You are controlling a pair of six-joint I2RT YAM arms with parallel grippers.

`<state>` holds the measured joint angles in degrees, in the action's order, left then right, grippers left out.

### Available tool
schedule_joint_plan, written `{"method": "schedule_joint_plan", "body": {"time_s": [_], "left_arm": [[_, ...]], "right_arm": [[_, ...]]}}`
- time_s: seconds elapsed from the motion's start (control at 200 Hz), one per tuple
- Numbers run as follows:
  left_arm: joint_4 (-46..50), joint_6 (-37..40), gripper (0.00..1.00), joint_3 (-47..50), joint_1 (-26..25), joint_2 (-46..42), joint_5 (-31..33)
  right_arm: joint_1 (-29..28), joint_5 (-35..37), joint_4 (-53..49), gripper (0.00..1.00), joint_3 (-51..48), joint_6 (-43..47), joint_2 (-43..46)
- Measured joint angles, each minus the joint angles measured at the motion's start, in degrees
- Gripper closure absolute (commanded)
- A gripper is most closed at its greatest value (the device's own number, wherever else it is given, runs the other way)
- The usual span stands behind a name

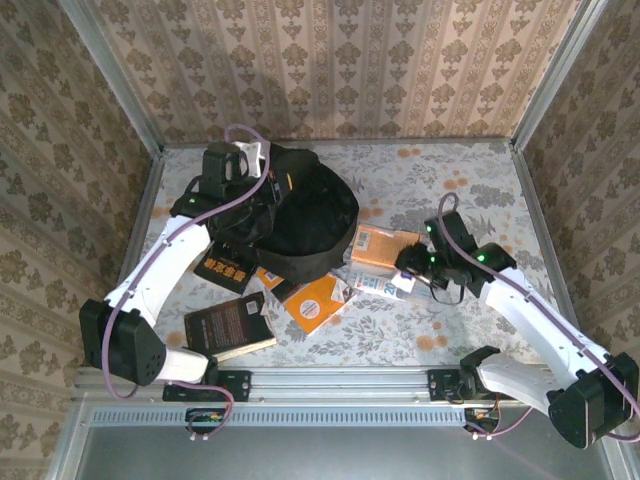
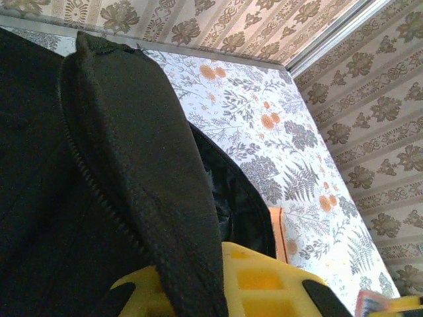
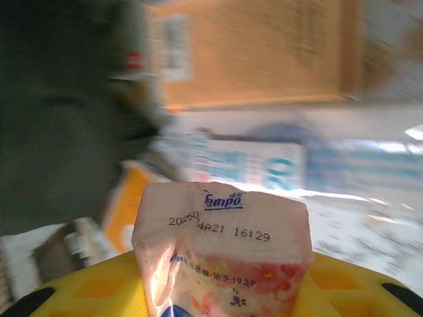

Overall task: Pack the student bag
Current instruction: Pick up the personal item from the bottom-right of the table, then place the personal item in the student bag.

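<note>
The student bag (image 1: 305,215) is a large black backpack lying at the middle left of the table. My left gripper (image 1: 258,175) is at its far left rim. In the left wrist view the bag's zippered edge (image 2: 132,165) runs down between the yellow jaws, and the left gripper (image 2: 221,297) is shut on it. My right gripper (image 1: 407,277) hangs just right of the books and is shut on a small pink and white tissue pack (image 3: 225,244). The pack stands upright between the yellow jaws of the right gripper (image 3: 221,294), with its left side crumpled.
Several books lie in front of and right of the bag: a brown one (image 1: 385,245), a white and blue one (image 1: 372,284), an orange one (image 1: 315,300), a black one with yellow letters (image 1: 222,265) and a black one (image 1: 232,323) near the front edge. Papered walls enclose the table.
</note>
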<state>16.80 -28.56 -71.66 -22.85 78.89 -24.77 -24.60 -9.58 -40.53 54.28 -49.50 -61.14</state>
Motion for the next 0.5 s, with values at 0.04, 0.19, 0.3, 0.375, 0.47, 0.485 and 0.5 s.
{"method": "schedule_joint_plan", "body": {"time_s": [0.04,0.19,0.3,0.375,0.47,0.485,0.5], "left_arm": [[0.09,0.17,1.0,0.0,0.0,-0.02,-0.24],[0.59,0.79,1.0,0.0,0.0,-0.46,-0.83],[0.66,1.22,1.0,0.0,0.0,-1.01,-0.96],[0.74,1.2,1.0,0.0,0.0,-1.46,-0.96],[0.76,1.11,1.0,-0.13,0.0,-2.01,-1.27],[0.79,1.09,1.0,-0.2,0.0,-2.01,-1.4],[0.81,1.01,1.0,-0.33,0.0,-2.03,-1.44]], "right_arm": [[-1.03,-0.74,0.94,0.55,3.45,0.2,-1.64],[-5.31,-2.54,4.68,0.54,18.32,1.53,-12.22],[-8.17,-2.91,5.99,0.54,29.59,2.29,-22.45],[-9.38,-3.04,6.51,0.54,36.52,2.38,-29.66],[-10.4,-3.45,7.32,0.53,43.19,1.05,-38.62],[-10.58,-3.43,7.26,0.53,44.06,0.85,-39.78],[-10.73,-3.34,7.32,0.52,44.96,0.63,-41.2]]}}
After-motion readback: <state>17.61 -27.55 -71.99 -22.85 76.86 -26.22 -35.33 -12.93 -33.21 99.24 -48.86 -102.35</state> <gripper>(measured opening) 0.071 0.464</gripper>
